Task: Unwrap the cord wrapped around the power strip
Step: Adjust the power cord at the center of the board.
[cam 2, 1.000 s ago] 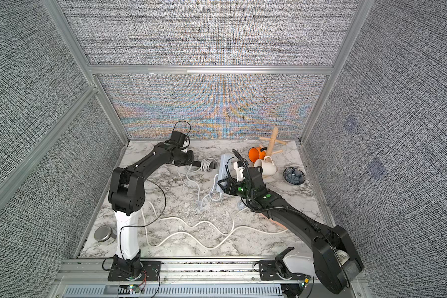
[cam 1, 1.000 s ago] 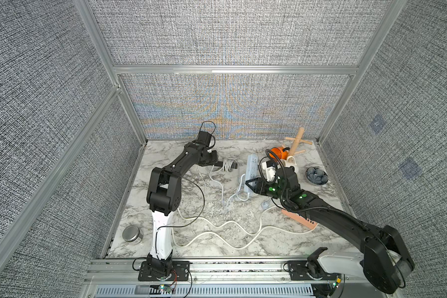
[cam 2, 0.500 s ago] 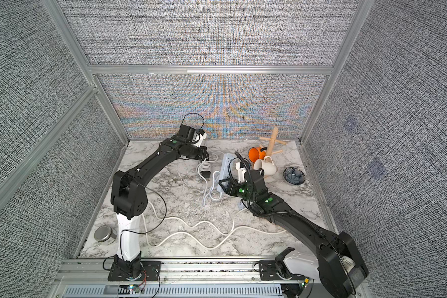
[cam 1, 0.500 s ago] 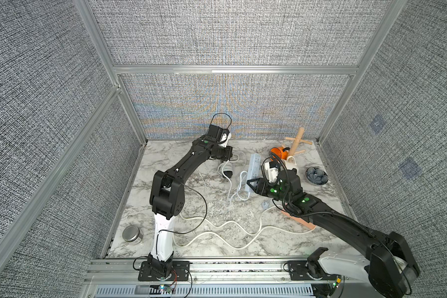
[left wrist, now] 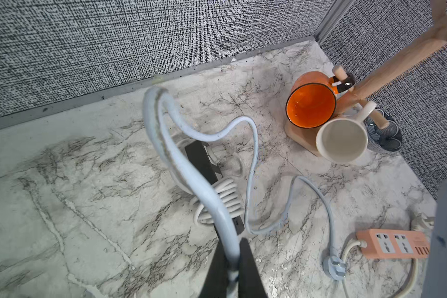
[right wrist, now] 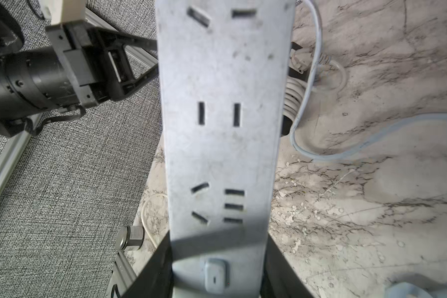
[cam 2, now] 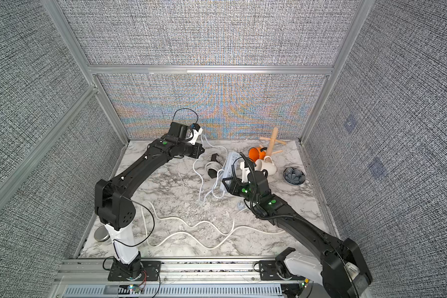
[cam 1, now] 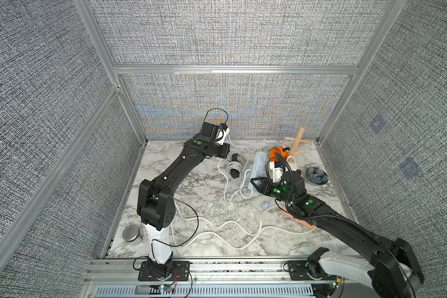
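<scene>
Comparing with a second ago: the left gripper [left wrist: 232, 260] has risen from near the tabletop toward the back wall, pinched tight on the pale blue cord [left wrist: 170, 144], which now arches up off the marble table [cam 1: 207, 191]. The right gripper [right wrist: 218, 258] is unchanged, clamped on the switch end of the grey power strip [cam 1: 258, 165], right of centre, pointing toward the back wall. Just beside it lies a black strip wound in white cord [cam 1: 234, 167], under the hanging loop. An orange mug [cam 1: 276, 153], a wooden stand [cam 1: 296, 144] and a bowl [cam 1: 316, 175] crowd the far right corner.
</scene>
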Motion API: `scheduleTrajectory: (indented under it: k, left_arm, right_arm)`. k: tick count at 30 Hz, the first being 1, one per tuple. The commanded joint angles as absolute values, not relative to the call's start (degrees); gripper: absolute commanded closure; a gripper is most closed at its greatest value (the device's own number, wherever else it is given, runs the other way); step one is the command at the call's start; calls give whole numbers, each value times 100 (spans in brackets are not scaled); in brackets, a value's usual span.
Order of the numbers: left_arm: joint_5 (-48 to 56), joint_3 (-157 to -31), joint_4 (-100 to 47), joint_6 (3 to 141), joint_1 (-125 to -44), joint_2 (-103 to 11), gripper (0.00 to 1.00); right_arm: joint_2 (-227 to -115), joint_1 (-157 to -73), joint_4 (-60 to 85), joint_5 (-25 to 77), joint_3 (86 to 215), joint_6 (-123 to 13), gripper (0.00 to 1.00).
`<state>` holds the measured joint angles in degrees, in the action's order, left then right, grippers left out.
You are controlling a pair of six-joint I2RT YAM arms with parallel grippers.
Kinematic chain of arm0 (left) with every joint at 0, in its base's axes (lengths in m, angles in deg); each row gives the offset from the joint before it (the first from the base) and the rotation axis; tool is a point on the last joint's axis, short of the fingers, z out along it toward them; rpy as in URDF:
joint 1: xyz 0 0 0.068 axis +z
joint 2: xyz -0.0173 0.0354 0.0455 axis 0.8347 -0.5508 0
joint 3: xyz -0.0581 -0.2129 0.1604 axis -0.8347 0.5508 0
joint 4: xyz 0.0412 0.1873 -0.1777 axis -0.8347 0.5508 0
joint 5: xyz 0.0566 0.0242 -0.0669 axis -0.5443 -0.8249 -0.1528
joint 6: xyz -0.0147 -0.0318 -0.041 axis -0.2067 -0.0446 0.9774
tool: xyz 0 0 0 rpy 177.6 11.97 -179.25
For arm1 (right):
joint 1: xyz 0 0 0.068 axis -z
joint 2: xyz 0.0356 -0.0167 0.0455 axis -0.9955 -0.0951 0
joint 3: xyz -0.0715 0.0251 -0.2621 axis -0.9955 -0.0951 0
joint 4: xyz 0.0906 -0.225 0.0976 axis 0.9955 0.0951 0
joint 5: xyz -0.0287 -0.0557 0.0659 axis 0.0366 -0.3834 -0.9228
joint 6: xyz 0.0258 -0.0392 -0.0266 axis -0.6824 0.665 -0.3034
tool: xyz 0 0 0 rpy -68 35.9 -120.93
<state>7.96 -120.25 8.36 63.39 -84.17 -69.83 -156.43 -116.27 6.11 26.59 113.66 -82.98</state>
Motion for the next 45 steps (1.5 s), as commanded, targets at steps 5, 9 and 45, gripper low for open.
scheduleTrajectory:
  k: [5, 9, 45]
  left_arm:
    - [-475, -10854, 1558, 6639, -8189, -5985, 100]
    - [-514, -10272, 1685, 6864, -7608, -5473, 100]
    - [-1900, -9086, 984, 7337, -5200, -6317, 100]
  right_arm:
    - [-15003, -11455, 960, 3510, 10838, -8886, 100]
    - [-14565, -11084, 988, 3637, 10273, -9190, 100]
    - [-13869, -7485, 2275, 2777, 10073, -7527, 100]
